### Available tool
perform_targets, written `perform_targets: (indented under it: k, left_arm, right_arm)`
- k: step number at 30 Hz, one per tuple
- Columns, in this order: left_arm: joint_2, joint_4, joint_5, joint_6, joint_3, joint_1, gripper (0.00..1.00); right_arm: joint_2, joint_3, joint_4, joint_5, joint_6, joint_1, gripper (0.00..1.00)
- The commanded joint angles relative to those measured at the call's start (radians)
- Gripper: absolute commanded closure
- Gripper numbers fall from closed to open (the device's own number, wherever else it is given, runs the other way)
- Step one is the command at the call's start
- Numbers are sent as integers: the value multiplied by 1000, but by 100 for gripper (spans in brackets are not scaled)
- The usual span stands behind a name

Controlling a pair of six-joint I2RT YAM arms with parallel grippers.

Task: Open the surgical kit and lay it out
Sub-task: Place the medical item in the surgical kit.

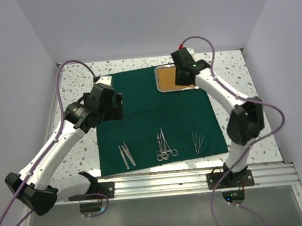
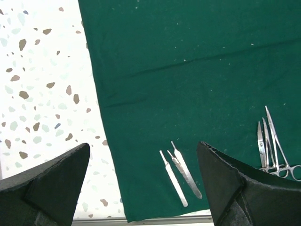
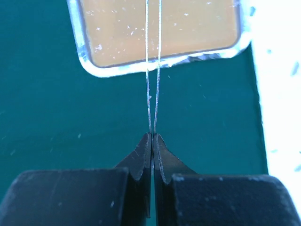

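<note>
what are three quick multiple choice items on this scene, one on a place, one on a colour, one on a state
1. Where does the steel tray sit?
A. on the far right part of the green cloth
B. on bare table left of the cloth
C. at the cloth's near edge

2. What colour is the tray's lining?
A. blue
B. tan
C. white

3. How is the right claw?
A. wide open, empty
B. shut on a cloth corner
C. shut on thin tweezers

Answers:
1 A, the top view shows the tray on the cloth's far right corner.
2 B, the right wrist view shows a tan floor inside the steel rim.
3 C, it is closed on two thin metal prongs that reach out over the tray.
</note>
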Motion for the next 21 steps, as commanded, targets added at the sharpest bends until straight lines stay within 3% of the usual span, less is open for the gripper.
perform_targets:
  k: [1, 6, 13, 21]
  left_arm:
    - [1, 49, 23, -45, 38, -6, 0]
    - [10, 83, 13, -52, 29, -6, 0]
    - [64, 141, 55, -78, 37, -6, 0]
    - [96, 155, 105, -149, 53, -8, 0]
  right_arm:
    - [-212, -177, -17, -21, 23, 2, 100]
    - [-531, -514, -35, -119, 110, 53, 100]
    - [-862, -978, -49, -190, 386, 177, 100]
    - [-1003, -1158, -31, -158, 423, 180, 100]
